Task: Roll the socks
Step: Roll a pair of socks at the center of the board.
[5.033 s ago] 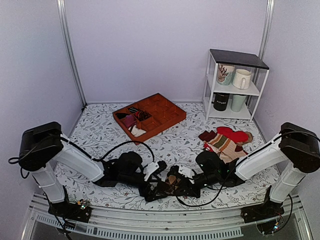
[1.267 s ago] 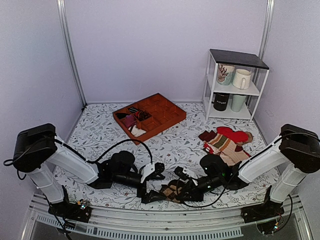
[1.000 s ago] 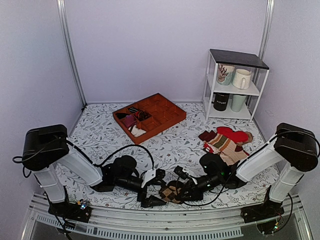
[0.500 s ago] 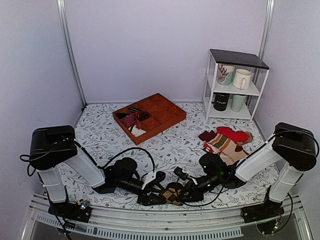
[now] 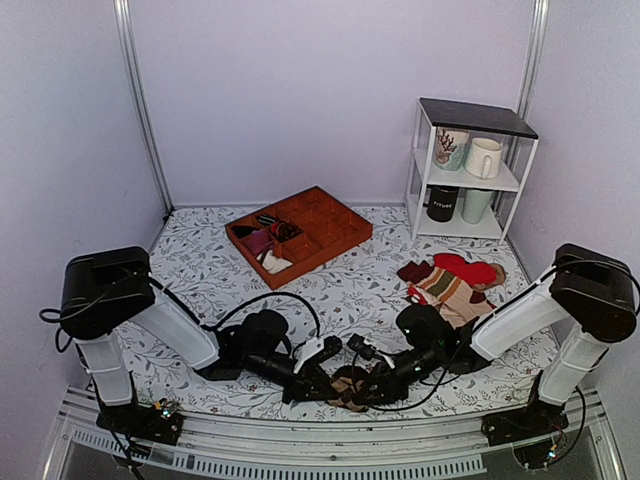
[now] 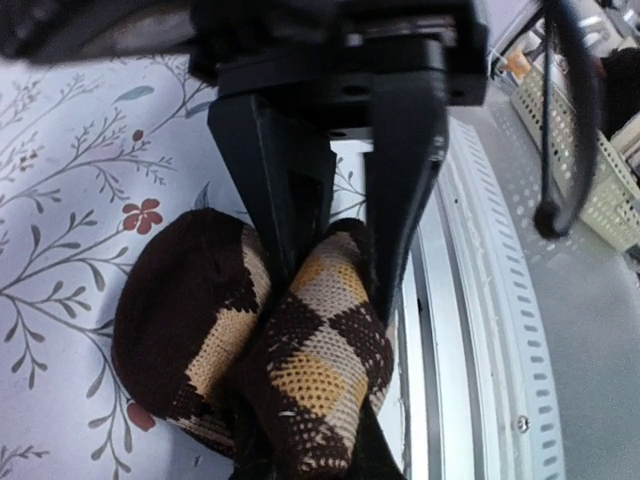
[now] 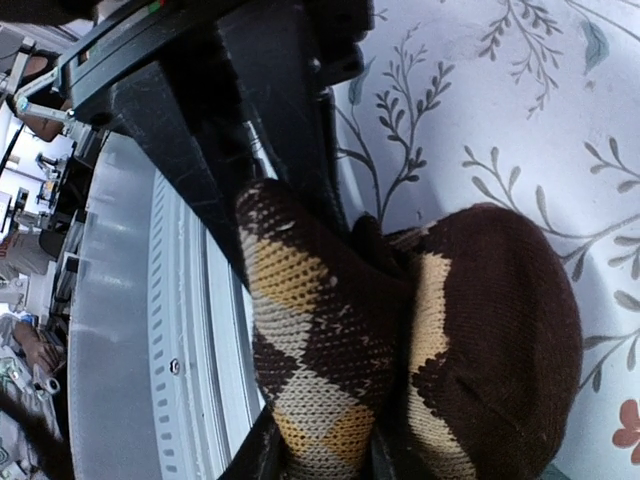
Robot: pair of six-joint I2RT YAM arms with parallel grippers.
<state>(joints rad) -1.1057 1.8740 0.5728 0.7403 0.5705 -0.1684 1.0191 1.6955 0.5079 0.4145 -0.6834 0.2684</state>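
Observation:
The socks point(image 5: 349, 385), dark brown with tan and black argyle diamonds, lie bunched in a roll near the table's front edge, between my two grippers. My left gripper point(image 5: 322, 380) reaches in from the left and my right gripper point(image 5: 368, 385) from the right. In the left wrist view, the socks point(image 6: 300, 370) have an argyle fold that fills my left gripper point(image 6: 312, 455), which is shut on it. The right gripper point(image 6: 340, 270) straddles the same fold from the far end. In the right wrist view, the socks point(image 7: 400, 350) sit in my right gripper point(image 7: 320, 458), which is partly open around that fold.
An orange compartment tray point(image 5: 335, 235) with small bundles lies at the back. A white shelf point(image 5: 425, 160) with mugs stands at the back right. Red, striped and beige socks point(image 5: 452, 282) are piled at the right. The metal front rail point(image 5: 330, 445) runs just below the socks.
My left gripper has slid right onto the socks and shut on the argyle fold. The right gripper has stayed at the socks, its jaws slightly looser.

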